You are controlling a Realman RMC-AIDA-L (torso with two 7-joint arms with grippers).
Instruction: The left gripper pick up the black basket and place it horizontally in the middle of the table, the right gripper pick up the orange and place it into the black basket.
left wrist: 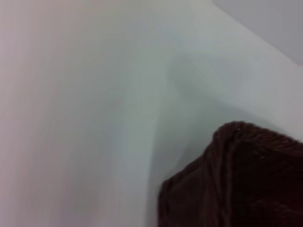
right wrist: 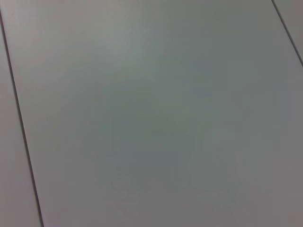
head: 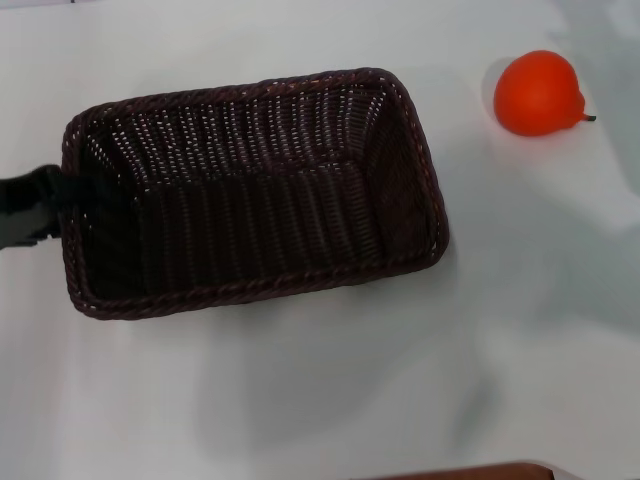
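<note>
The black basket (head: 250, 190) lies lengthwise across the middle of the white table (head: 320, 400) in the head view, open side up and empty. A faint shadow falls on the table in front of it. My left gripper (head: 62, 195) is at the basket's left short rim, with a dark finger over the rim, opening. A corner of the basket also shows in the left wrist view (left wrist: 236, 184). The orange (head: 538, 93) pear sits on the table at the far right, apart from the basket. My right gripper is out of view.
A brown edge (head: 470, 472) shows at the near rim of the head view. The right wrist view shows only a grey panelled surface (right wrist: 151, 113) with thin dark seams.
</note>
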